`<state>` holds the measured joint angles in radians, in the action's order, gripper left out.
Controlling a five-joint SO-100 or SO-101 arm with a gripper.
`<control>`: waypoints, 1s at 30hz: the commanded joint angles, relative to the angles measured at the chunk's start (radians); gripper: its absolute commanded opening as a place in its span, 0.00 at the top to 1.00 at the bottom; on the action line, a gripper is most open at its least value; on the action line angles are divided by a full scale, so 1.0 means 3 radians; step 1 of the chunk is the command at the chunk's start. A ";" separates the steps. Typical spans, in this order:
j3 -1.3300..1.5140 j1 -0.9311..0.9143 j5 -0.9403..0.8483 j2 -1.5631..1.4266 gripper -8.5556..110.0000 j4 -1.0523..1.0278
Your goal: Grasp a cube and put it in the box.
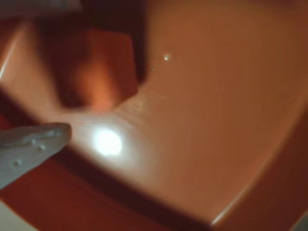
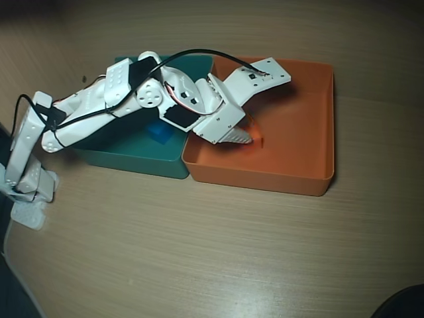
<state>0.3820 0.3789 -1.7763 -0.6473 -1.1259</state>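
A: Item one, nearest the wrist view: tool (image 1: 91, 86), one pale fingertip (image 1: 33, 144) at lower left; the other jaw is a pale blur at top left

B: State of tool?

A: Jaws parted and still opening. Item two: cube (image 1: 96, 67), orange, blurred, low over the floor of the box (image 1: 216, 96)

B: Step in hand?

A: Placing, by my reading. Next move calls for lifting clear of the walls

B: Farther off?

A: Overhead view: box (image 2: 298, 132), teal tray (image 2: 132, 159) touching it, blue cube (image 2: 159, 134) inside that, wooden surface (image 2: 232, 252). There the arm hides nearly all of the orange cube
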 commanded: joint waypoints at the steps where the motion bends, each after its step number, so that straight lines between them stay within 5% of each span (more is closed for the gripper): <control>1: -0.0240 -0.0020 0.0031 -0.0123 0.58 0.0041; 6: -0.0240 -0.0020 0.0031 -0.0138 0.52 0.0041; 30: 0.0291 -0.0036 0.0031 -0.0854 0.52 0.0041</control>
<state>0.4464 0.3758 -1.7763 -0.7363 -1.1259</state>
